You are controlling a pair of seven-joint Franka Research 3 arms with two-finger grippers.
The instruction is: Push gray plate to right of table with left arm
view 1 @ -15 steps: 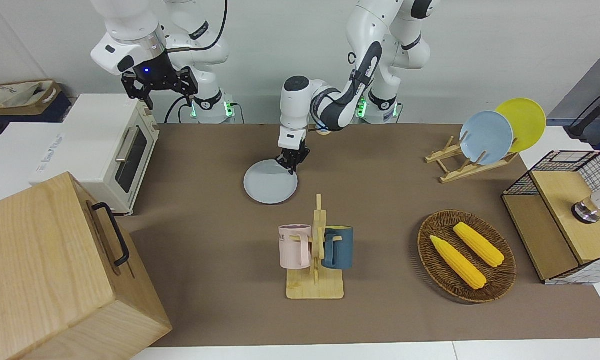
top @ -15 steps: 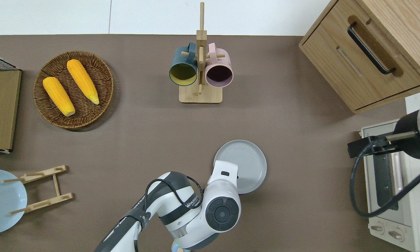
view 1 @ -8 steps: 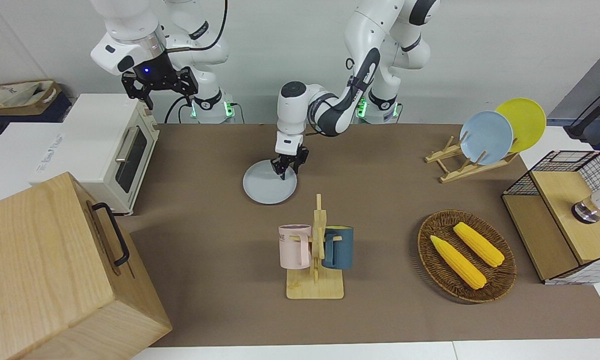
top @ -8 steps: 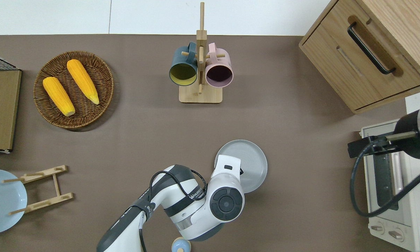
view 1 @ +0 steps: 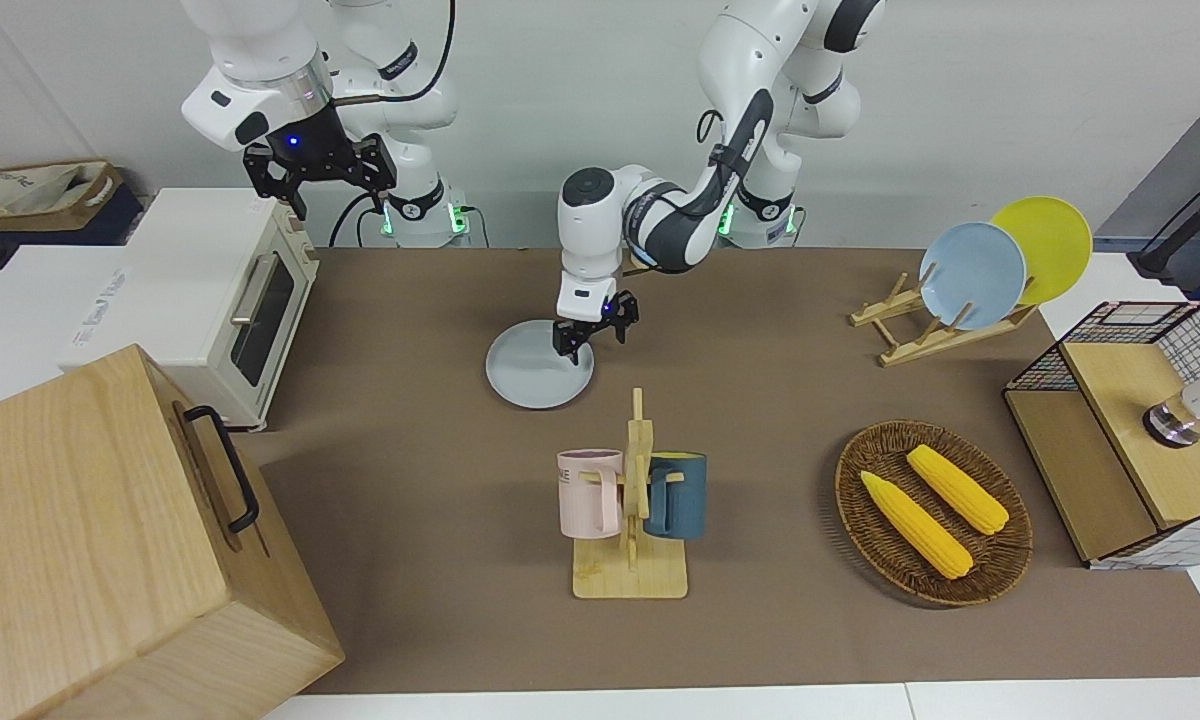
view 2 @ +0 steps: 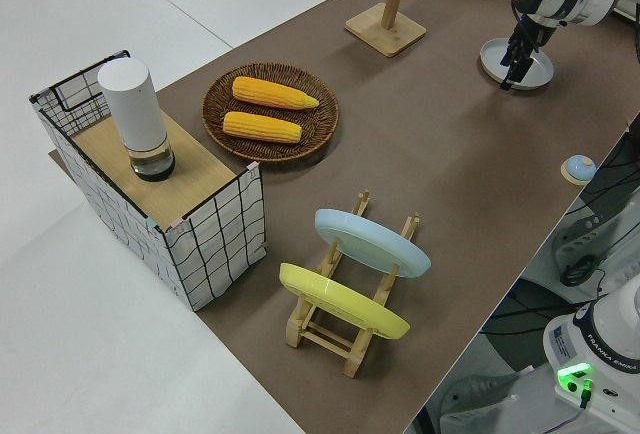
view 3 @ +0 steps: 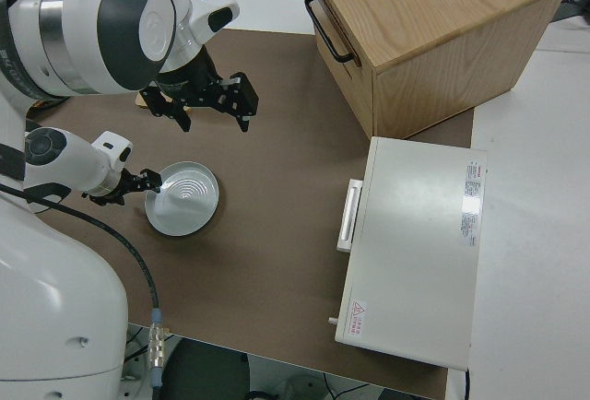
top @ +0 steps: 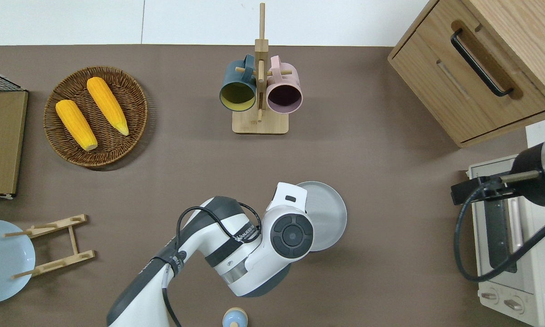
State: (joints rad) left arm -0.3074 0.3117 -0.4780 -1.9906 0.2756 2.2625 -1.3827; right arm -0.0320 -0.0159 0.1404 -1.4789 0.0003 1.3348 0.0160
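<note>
Left gripper, small, black and two-fingered, with fingers spread apart, tips low over the edge of the round pale gray plate toward the left arm's end. The plate lies flat on the brown-covered desk, nearer the robots than the wooden two-mug rack. Right arm parked, its fingers apart.

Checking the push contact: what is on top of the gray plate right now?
On the gray plate nothing lies loose. The left gripper, fingers spread, is at its rim toward the left arm's end. In the overhead view the wrist covers that side, so contact cannot be seen there.
</note>
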